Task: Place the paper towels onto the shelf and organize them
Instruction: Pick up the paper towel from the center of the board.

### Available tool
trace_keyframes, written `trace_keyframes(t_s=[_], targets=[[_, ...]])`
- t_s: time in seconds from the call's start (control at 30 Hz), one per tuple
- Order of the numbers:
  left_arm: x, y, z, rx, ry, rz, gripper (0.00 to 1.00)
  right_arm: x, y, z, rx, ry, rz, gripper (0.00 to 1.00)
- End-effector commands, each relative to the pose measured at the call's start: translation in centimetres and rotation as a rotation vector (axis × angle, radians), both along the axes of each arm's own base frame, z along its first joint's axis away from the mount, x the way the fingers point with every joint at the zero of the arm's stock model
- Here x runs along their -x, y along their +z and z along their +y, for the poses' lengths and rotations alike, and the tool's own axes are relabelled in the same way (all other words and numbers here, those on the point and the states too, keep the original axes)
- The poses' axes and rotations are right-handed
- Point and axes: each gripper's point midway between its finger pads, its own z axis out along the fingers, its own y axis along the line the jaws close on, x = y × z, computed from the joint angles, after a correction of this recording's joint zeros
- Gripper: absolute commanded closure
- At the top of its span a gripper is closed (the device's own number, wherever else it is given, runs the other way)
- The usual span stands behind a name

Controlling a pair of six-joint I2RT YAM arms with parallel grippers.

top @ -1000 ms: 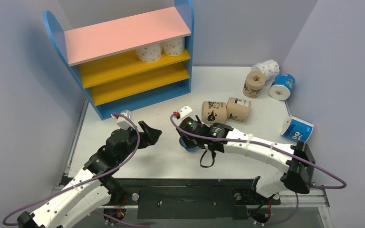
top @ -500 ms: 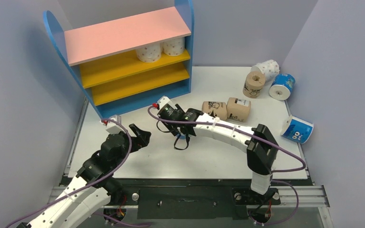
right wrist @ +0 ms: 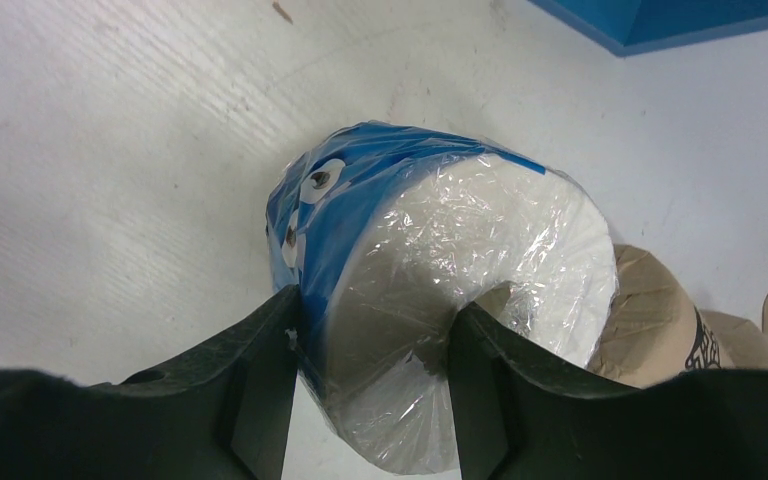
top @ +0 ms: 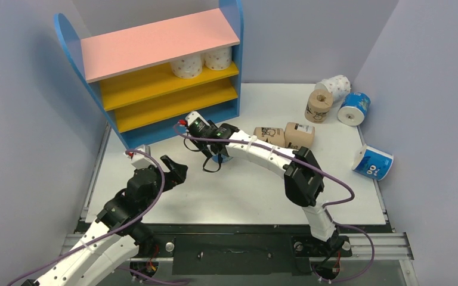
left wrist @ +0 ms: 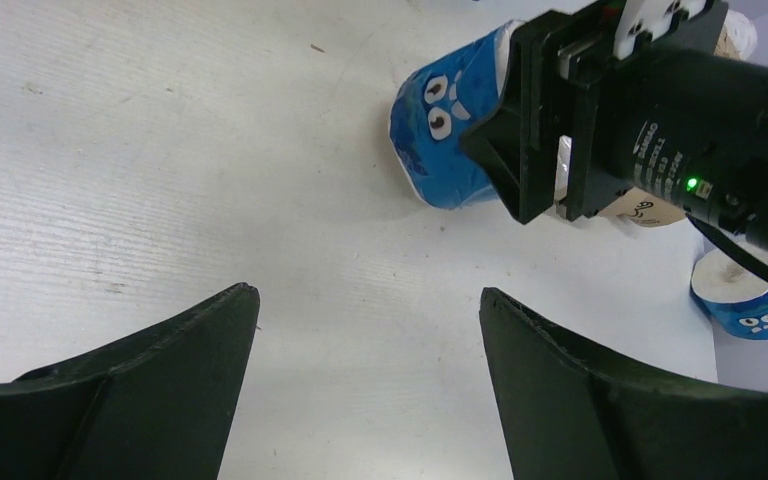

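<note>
My right gripper (right wrist: 370, 335) is shut on a blue-and-white paper towel roll (right wrist: 440, 260), one finger in its core and one outside its wrap. From above, that gripper (top: 217, 154) sits just in front of the shelf (top: 155, 44), near the right end of its blue base. Two white dotted rolls (top: 186, 65) (top: 217, 58) stand on the upper yellow board. In the left wrist view the held roll (left wrist: 445, 130) lies ahead of my left gripper (left wrist: 368, 300), which is open and holds nothing. From above, the left gripper (top: 176, 170) is to the left of the roll.
Two tan rolls (top: 268, 138) (top: 299, 136) lie just right of the right gripper. At the back right are a tan roll (top: 318, 106), a dotted roll (top: 336, 86) and a blue roll (top: 354, 108). Another blue roll (top: 373, 162) lies by the right wall.
The right arm has carried the blue roll back and left, from mid-table to the shelf's base. The left gripper has drawn back to the left and opened a little wider.
</note>
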Motion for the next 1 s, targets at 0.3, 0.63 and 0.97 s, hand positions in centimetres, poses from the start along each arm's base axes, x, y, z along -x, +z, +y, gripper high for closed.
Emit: trace_keyframes(t_s=[0.3,0.63,0.97], targets=[[-0.3,-0.4,0.4,0.007,0.028,0.003,0.20,-3.6,0.4,1.6,0.004,-0.008,-0.037,0.75],[-0.2,-0.5,0.2,0.015,0.022,0.012,0.18,-3.4,1.0,1.6,-0.021,-0.027,-0.038,0.42],[-0.4,-0.1,0.2,0.015,0.024,0.004,0.13,-2.2,8.7,-1.1,-0.201,-0.125,-0.139,0.26]])
